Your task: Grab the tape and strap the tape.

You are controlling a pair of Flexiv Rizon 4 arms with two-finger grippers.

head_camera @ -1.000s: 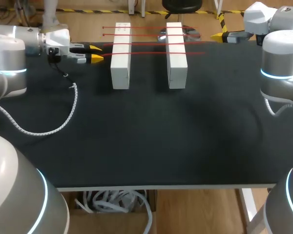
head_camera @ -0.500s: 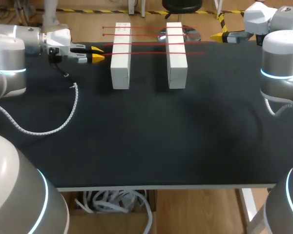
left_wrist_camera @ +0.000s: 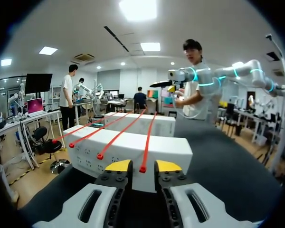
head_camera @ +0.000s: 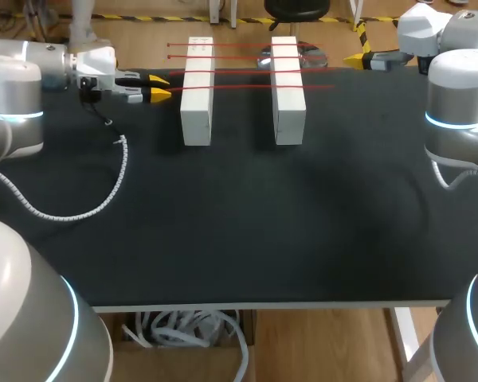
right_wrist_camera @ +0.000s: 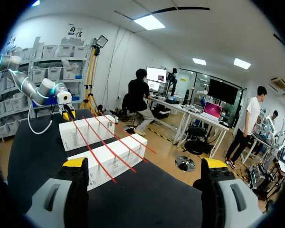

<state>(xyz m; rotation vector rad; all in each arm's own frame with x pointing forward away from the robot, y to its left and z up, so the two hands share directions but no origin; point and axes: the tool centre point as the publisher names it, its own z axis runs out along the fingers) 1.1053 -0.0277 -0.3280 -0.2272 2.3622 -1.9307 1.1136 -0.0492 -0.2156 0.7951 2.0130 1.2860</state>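
Thin red tape strips, four of them, lie side by side across two white rectangular blocks at the far side of the black table. Each strip bridges the gap between the blocks and overhangs both outer sides. Their long axes run from our left to our right, parallel to one another and square to the blocks, which run front to back. Our left gripper sits just beside the left block, in line with the nearest strip. That strip points its left end straight at us and the end sits in the gap between the yellow tips. The fingers stand a narrow way apart, and we cannot see either one pressing on the strip. Our right gripper is at the far right edge of the table, well apart from the strips' right ends, its fingers spread wide with nothing between them.
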